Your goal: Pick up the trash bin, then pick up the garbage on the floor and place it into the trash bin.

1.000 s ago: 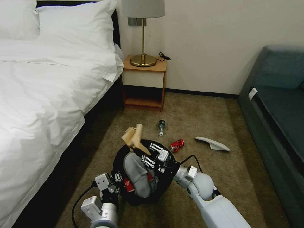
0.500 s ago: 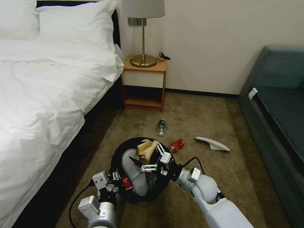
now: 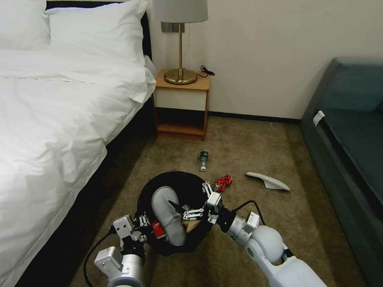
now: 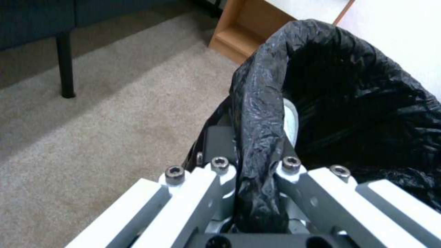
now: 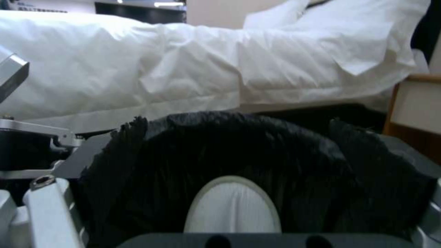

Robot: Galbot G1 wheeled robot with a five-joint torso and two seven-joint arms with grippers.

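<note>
Beyond trash bin (image 3: 175, 187): bottle (image 3: 204, 160), can (image 3: 222, 182), slipper (image 3: 267, 181); left pincer (image 3: 140, 233) clamps rim, right pincer (image 3: 199, 203) spread.

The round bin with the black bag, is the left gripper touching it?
Touching. In the left wrist view, the left gripper pinches the bag-covered rim of the round bin with the black bag.

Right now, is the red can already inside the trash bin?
No, the red can lies on the carpet beside the trash bin.
</note>
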